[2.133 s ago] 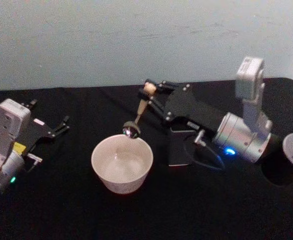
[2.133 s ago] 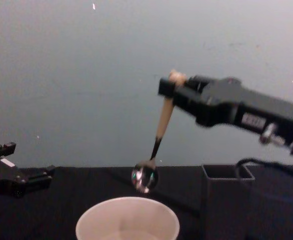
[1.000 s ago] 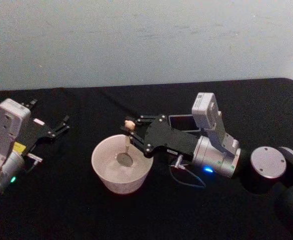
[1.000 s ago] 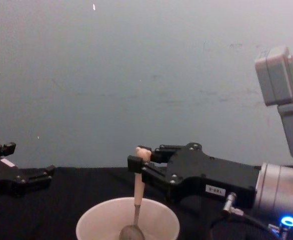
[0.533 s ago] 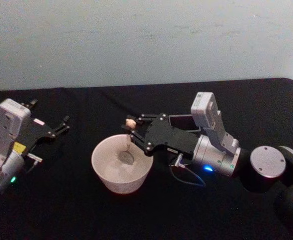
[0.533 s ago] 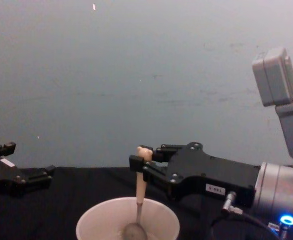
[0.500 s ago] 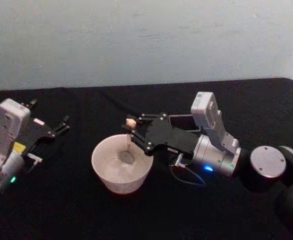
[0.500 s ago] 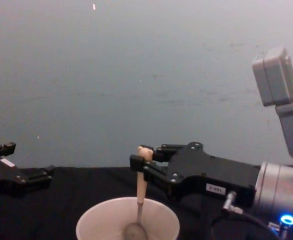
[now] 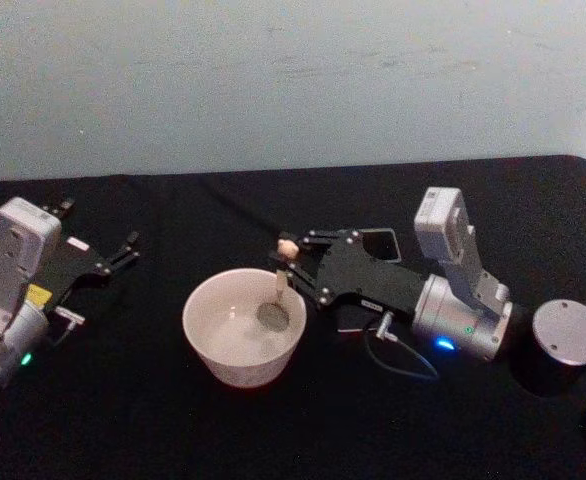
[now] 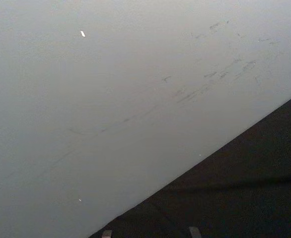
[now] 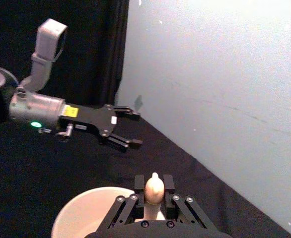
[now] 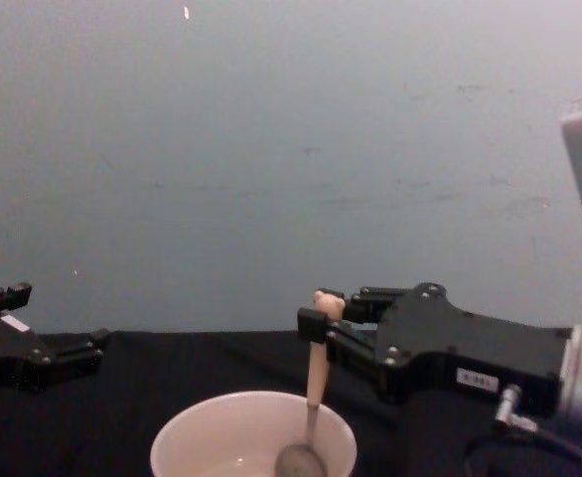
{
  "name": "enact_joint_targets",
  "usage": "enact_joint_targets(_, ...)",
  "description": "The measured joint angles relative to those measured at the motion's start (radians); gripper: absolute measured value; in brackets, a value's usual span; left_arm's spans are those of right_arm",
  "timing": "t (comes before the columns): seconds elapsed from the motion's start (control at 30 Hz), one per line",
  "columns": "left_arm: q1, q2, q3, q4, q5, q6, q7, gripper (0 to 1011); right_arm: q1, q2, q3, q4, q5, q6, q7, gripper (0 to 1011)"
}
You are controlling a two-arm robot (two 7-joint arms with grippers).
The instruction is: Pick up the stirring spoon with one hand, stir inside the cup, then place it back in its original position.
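Right hand (image 9: 291, 250), gripping the spoon (image 9: 277, 285), had swept toward the cup's (image 9: 205, 340) right side, so stirring was likely under way. Left hand (image 9: 128, 250) lay wide open, well left of the cup.

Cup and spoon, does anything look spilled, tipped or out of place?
Nothing stands out. The cup stands upright on the black table with nothing spilled around it. The right gripper holds the stirring spoon, its bowl down inside the cup. The left gripper rests open at the table's left.
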Motion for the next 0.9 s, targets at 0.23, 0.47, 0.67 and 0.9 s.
enact_joint_targets(0.23,0.000,0.000,0.000,0.000,0.000,0.000,0.000,1001,-0.049,0.033,-0.002,-0.078,0.029,0.018,0.024,215)
enact_joint_targets(0.47,0.000,0.000,0.000,0.000,0.000,0.000,0.000,1001,-0.064,0.038,-0.026,-0.113,0.045,0.030,0.044,215)
enact_joint_targets(0.67,0.000,0.000,0.000,0.000,0.000,0.000,0.000,1001,-0.053,0.023,-0.049,-0.103,0.045,0.035,0.051,215)
enact_joint_targets(0.9,0.000,0.000,0.000,0.000,0.000,0.000,0.000,1001,-0.014,-0.017,-0.055,-0.051,0.034,0.033,0.022,215)
